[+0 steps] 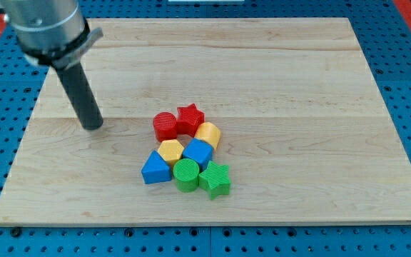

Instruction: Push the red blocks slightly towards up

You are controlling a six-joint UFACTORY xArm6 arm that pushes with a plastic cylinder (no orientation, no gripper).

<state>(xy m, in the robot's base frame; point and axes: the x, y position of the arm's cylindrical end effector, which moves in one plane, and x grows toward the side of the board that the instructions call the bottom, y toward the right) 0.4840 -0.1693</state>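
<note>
Altogether eight blocks sit bunched just below the middle of the wooden board: two red, two yellow, two blue, two green. The red cylinder and red star form the cluster's top edge, touching side by side, so the pair's long axis runs left to right, rising a little toward the star. Under them lie a yellow cylinder, a yellow hexagon and a blue cube; along the bottom are a blue triangle, a green cylinder and a green star. The rod has no fingers; its tip rests on the board well to the view's left of the red cylinder, at about its height, touching no block. The arm's upper part is cut off at the view's top, and the packed blocks partly hide each other's sides.
</note>
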